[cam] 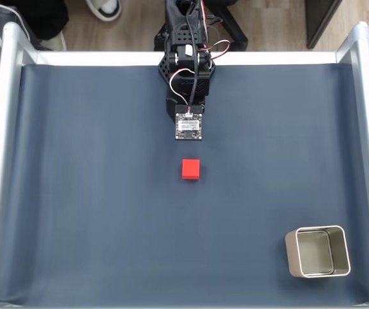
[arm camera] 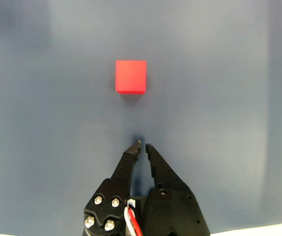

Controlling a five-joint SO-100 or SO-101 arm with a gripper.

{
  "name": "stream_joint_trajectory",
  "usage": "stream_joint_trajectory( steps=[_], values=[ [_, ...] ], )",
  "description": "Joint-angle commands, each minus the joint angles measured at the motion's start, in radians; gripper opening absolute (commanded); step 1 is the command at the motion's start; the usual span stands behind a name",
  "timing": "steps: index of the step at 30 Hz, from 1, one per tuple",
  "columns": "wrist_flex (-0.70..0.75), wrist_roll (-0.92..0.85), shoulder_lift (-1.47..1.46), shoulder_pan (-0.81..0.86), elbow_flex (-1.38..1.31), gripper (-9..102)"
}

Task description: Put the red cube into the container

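One red cube (arm camera: pixel 131 76) is sitting on the blue mat (cam: pixel 94 193), apart from the gripper (arm camera: pixel 142 144), whose jaws are resting nearly closed, holding nothing; the tin (cam: pixel 317 252) is standing well away.

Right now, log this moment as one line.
gripper: jaws shut, empty | red cube: on mat, ahead | container: empty, apart

Even, bright overhead light in both views; the fixed view is sharp, with faint sheen on the tabletop (cam: pixel 75 193); the wrist view is softer, with short shadows
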Motion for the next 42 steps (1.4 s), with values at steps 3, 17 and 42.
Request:
stream_joint_trajectory(
  steps=[3,17,42],
  values=[
    [0.006,-0.006,-0.005,-0.003,-0.005,1],
    [0.005,0.011,-0.005,-0.002,-0.005,0],
    [-0.238,0.005,-0.225,-0.005,-0.305,0]
  ],
)
